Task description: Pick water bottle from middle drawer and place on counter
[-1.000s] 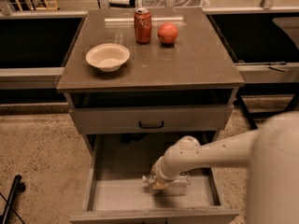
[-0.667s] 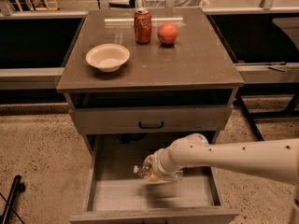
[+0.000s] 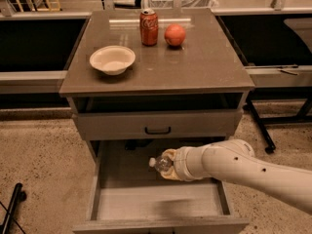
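The water bottle (image 3: pixel 159 163) is small and clear with a white cap that points left. It lies sideways in my gripper (image 3: pixel 168 166), lifted above the pale floor of the open middle drawer (image 3: pixel 146 204). My gripper is shut on the bottle, and its tan fingers (image 3: pixel 170 175) wrap the body and hide the label. My white arm reaches in from the lower right. The grey-brown counter (image 3: pixel 204 65) is the cabinet's top slab, above and behind the gripper.
On the counter stand a red soda can (image 3: pixel 149 27), a red-orange fruit (image 3: pixel 175 35) and a white bowl (image 3: pixel 112 59). A shut drawer front with a black handle (image 3: pixel 157 130) sits just above the gripper. A black stand leg (image 3: pixel 261 128) is at the right and a black rod (image 3: pixel 12 206) at the lower left.
The gripper has risen off the drawer floor with the bottle in it. The arm has swung lower on the right.
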